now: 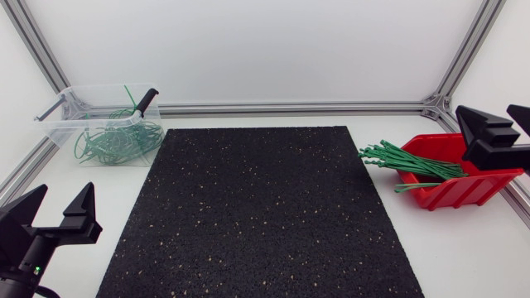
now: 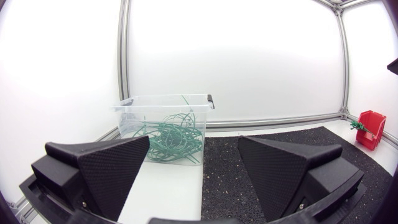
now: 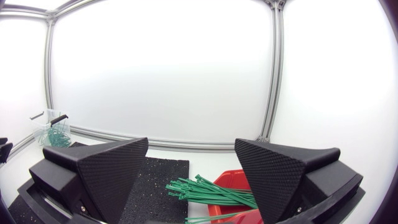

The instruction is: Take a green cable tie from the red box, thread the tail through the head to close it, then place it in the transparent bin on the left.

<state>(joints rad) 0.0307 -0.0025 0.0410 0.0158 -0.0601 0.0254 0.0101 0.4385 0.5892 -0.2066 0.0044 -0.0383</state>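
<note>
On white table (image 1: 472, 248), speckled mat (image 1: 257, 215), red box (image 1: 451, 193)

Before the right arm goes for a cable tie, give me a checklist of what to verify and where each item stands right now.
1. Right gripper open, holding nothing: ok.
2. Left gripper open, holding nothing: ok.
3. Green cable ties present in the red box, ends sticking out over its rim towards the mat: ok.
4. One tie lying apart enough to take alone: cannot tell, they lie bundled.
5. Transparent bin open at the top, looped ties inside: ok.
</note>
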